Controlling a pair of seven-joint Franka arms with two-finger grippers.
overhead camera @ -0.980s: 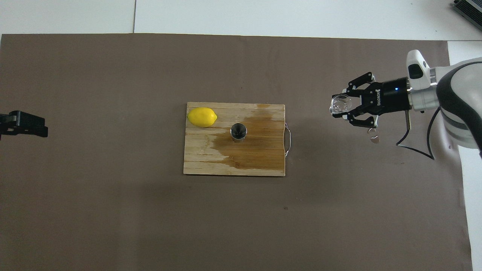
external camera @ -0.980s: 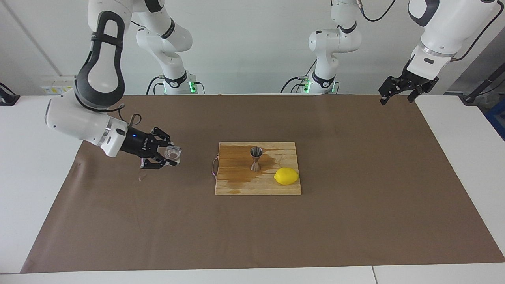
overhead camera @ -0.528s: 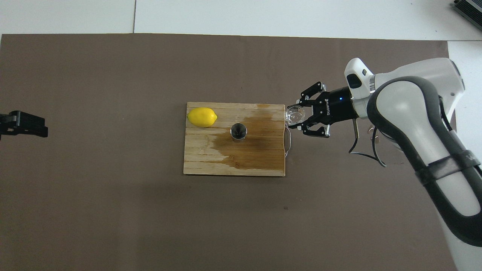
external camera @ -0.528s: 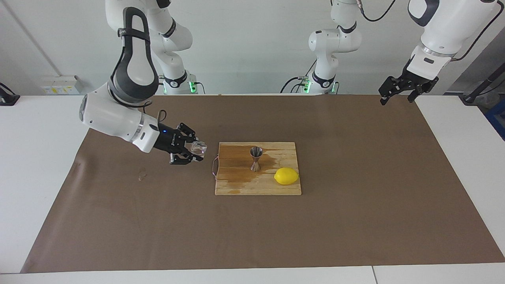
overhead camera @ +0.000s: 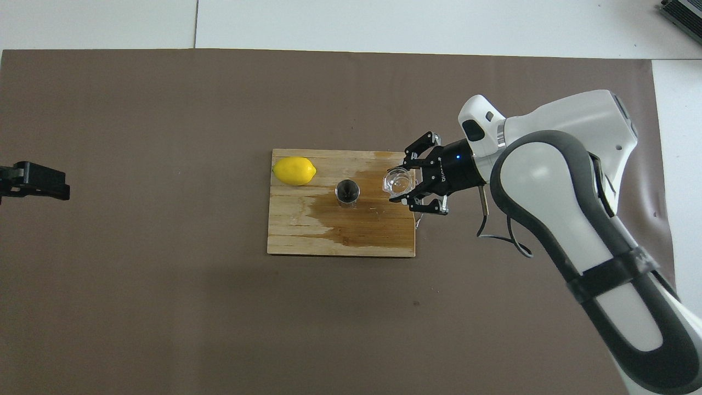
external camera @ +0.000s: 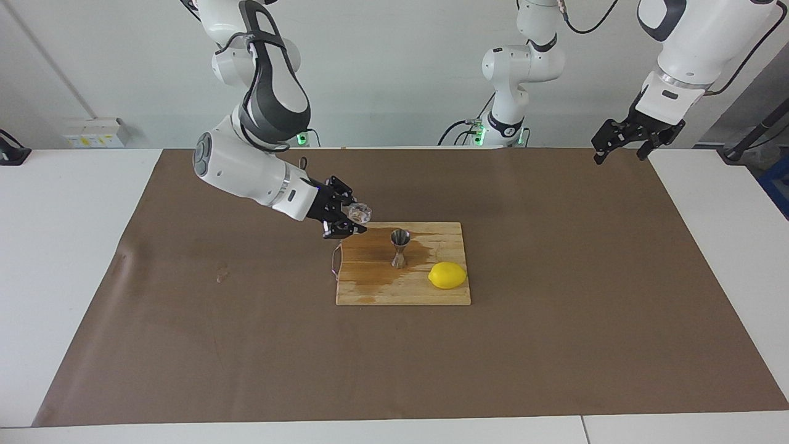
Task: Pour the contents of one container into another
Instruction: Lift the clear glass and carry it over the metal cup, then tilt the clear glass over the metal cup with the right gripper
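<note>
My right gripper [external camera: 356, 217] is clenched around the clear glass cup [external camera: 359, 213], holding it up in the air over the end of the wooden cutting board [external camera: 404, 290] that lies toward my right arm's side of the table. From above, the cup [overhead camera: 397, 181] shows as a see-through ring with its mouth facing up at the camera, over the board's wet, dark-stained patch [overhead camera: 378, 211]. The facing view shows what the overhead one cannot: the cup hangs clear of the board, lifted above its corner, touching nothing but my fingers.

The steel jigger [external camera: 400, 247] stands upright on the board, near the cup. The facing view gives its hourglass shape; from above only its round open mouth [overhead camera: 347, 192] shows. A lemon [external camera: 447, 275] lies on the board at the end toward my left arm, farther from me than the jigger. A thin wire handle [external camera: 335, 260] loops off the board's end below my gripper.

The board sits on a brown mat [overhead camera: 164, 302] covering the table. My left gripper [external camera: 627, 140] waits with fingers spread, raised over the mat's edge at its own end; the overhead view catches only its dark tip [overhead camera: 33, 180].
</note>
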